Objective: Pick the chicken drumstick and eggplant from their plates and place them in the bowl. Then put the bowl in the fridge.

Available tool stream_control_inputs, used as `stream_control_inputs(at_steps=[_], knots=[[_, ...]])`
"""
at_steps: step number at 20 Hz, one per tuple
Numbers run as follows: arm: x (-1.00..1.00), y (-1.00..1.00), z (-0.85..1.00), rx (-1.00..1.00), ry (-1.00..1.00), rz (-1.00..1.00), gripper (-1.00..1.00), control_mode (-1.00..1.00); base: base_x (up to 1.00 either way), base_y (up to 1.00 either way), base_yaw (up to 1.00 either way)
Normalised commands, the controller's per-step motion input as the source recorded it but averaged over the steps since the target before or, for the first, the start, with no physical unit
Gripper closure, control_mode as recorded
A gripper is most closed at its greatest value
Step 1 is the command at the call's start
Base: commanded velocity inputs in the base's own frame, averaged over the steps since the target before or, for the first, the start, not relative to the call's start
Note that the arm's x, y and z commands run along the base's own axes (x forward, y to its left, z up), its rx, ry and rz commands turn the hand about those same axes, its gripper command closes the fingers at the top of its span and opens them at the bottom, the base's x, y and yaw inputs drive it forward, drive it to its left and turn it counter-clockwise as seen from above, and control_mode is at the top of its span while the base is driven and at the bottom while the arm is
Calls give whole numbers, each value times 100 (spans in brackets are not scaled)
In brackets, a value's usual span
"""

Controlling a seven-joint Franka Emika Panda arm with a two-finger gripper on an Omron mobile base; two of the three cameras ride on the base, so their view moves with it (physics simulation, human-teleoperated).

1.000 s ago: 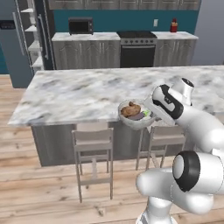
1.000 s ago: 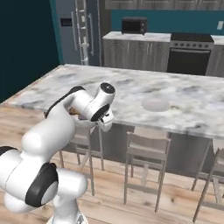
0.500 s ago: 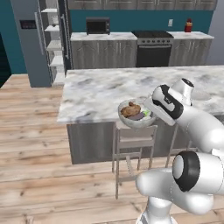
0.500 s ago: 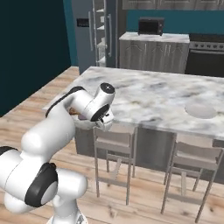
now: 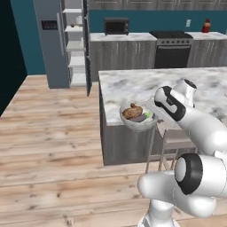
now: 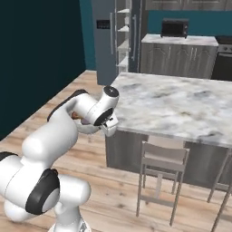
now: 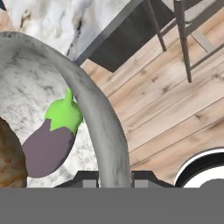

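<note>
My gripper (image 5: 152,116) is shut on the rim of the pale speckled bowl (image 5: 137,124), holding it in the air just off the island's left corner. In the bowl lie the golden-brown chicken drumstick (image 5: 132,111) and the purple eggplant (image 5: 142,118). In the hand view the bowl's rim (image 7: 89,103) runs down between my fingertips (image 7: 85,180), with the eggplant (image 7: 47,148) and an edge of the drumstick (image 7: 8,159) inside. The dark grey fridge (image 5: 52,42) stands at the far left, its white shelves (image 5: 74,44) showing. The plates are out of view.
The marble island (image 5: 146,84) lies right of the bowl, with a stool (image 6: 162,174) against its near side. The back counter holds a microwave (image 5: 116,25) beside a black oven (image 5: 170,51). Wooden floor (image 5: 48,133) stretches between me and the fridge.
The base has driven left, so the whole scene has slid right and the fridge has come closer. The bowl stays in my gripper with both foods in it.
</note>
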Motion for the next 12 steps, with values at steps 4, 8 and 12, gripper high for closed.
stream_control_inputs(at_steps=[4, 8, 12], knots=[[0, 0, 0, 0, 0, 0, 100, 100, 50, 93, 0], [0, 0, 0, 0, 0, 0, 100, 100, 60, 88, 0], [0, 0, 0, 0, 0, 0, 100, 100, 65, 84, 0]])
